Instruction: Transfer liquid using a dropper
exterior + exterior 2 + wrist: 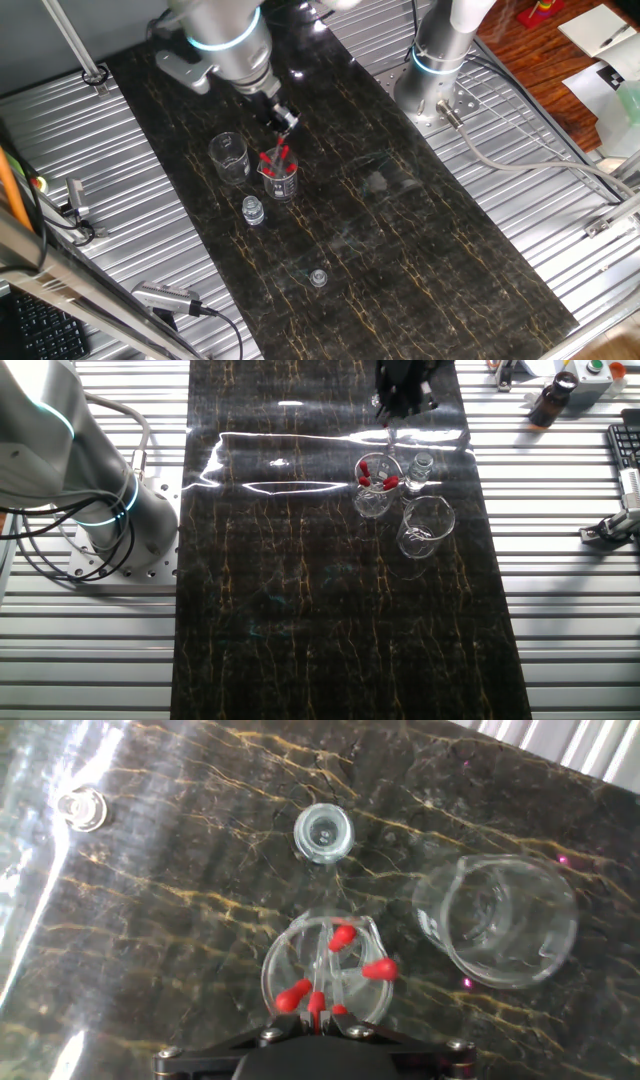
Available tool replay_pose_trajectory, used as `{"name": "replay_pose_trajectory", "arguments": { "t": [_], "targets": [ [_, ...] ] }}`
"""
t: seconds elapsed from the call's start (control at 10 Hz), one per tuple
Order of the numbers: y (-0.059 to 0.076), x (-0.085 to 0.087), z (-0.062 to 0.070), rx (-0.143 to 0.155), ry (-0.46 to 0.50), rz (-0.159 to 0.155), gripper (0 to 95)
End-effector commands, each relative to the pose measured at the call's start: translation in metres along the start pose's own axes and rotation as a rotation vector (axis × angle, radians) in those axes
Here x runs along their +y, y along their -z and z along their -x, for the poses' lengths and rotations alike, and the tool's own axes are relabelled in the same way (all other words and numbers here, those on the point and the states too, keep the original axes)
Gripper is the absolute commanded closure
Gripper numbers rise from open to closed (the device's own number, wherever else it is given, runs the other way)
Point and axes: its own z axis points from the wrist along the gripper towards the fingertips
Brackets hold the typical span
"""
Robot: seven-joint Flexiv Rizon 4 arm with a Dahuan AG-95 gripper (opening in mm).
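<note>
Gripper [284, 122] above beaker [326, 975], jaw state unclear; dropper [322, 982] near-upright, bulb up; vial [324, 831], empty beaker [497, 920] just beyond.

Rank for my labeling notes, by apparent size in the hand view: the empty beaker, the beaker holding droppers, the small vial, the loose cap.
1. Empty beaker
2. Beaker holding droppers, somewhat smaller
3. Small vial
4. Loose cap

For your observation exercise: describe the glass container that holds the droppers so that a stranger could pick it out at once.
On the dark marbled mat, find the cluster of glassware just below the gripper. The beaker with droppers stands between an empty beaker and a small vial. It alone holds red-bulbed pipettes.
</note>
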Motion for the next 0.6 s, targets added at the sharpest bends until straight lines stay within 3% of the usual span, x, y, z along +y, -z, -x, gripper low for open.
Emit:
{"name": "replay_pose_trajectory", "arguments": {
  "t": [0.1,0.3,0.6],
  "targets": [
    [0.004,-0.001,0.015,0.003,-0.004,-0.001,95.0],
    [0.003,-0.004,0.034,0.006,-0.009,-0.003,95.0],
    [-0.010,-0.006,0.047,0.004,-0.016,-0.006,95.0]
  ]
}}
